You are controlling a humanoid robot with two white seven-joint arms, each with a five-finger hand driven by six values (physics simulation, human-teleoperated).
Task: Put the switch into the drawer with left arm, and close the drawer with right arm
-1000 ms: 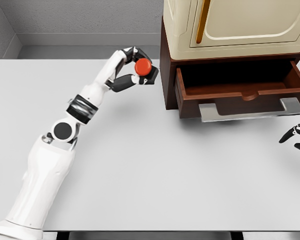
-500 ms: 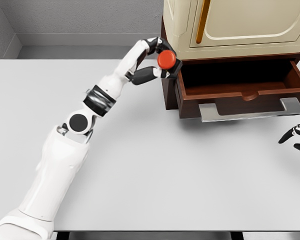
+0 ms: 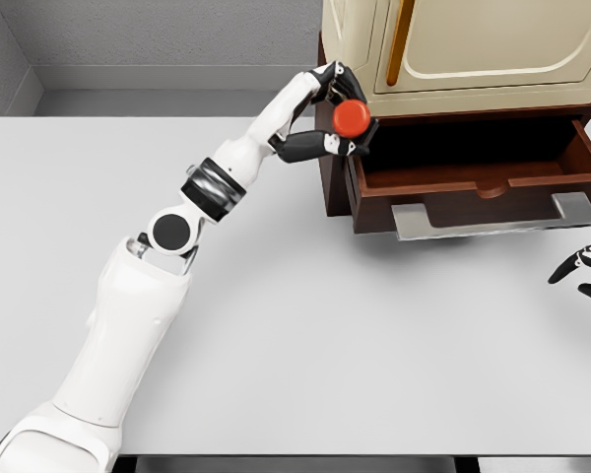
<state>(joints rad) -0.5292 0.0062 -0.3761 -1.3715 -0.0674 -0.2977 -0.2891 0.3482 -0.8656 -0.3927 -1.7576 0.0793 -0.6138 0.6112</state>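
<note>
The switch (image 3: pixel 352 119) is a red round button on a small black base. My left hand (image 3: pixel 339 120) is shut on it and holds it in the air at the left back corner of the open wooden drawer (image 3: pixel 478 186), just above its left wall. The drawer is pulled out from under a cream cabinet (image 3: pixel 463 49) and has a grey handle (image 3: pixel 492 219). Its inside looks dark and bare. My right hand (image 3: pixel 583 271) shows at the right edge, low beside the drawer front, fingers spread and holding nothing.
The cabinet stands on a dark wooden base (image 3: pixel 327 158) at the back right of the white table (image 3: pixel 276 325). A grey wall runs behind the table.
My left arm has carried the switch to the right and slightly up, from over the table to the drawer's left corner. The right hand has not moved.
</note>
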